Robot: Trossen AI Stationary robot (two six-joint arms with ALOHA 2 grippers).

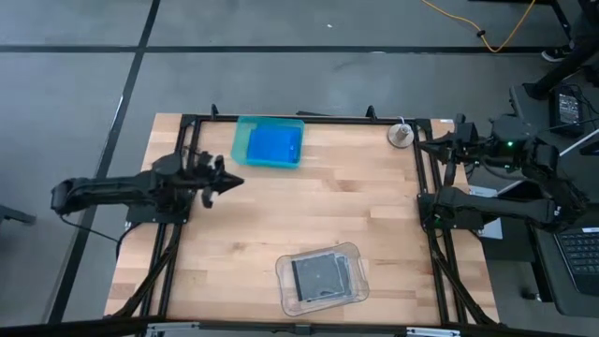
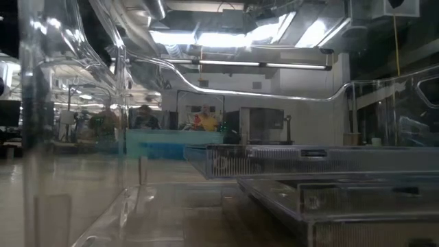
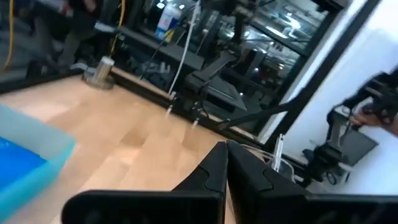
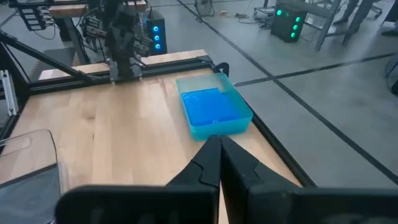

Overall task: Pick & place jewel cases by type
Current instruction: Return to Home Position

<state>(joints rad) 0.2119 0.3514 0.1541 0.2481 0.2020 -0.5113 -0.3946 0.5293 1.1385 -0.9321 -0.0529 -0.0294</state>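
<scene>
A bright blue jewel case (image 1: pixel 274 145) lies flat in the teal tray (image 1: pixel 241 140) at the table's far middle; it also shows in the right wrist view (image 4: pixel 208 107). Dark grey jewel cases with clear covers (image 1: pixel 321 277) lie stacked in the clear tray (image 1: pixel 354 253) near the front edge, and show close up in the low view (image 2: pixel 322 171). My left gripper (image 1: pixel 234 182) is shut and empty, level above the table's left part, short of the teal tray. My right gripper (image 1: pixel 426 146) is shut and empty, held high at the far right edge.
A small round metal object (image 1: pixel 401 134) stands at the far right corner. A black frame (image 1: pixel 309 117) runs along the table's edges. Bare wood (image 1: pixel 318 206) lies between the two trays. People show in the room behind (image 2: pixel 204 118).
</scene>
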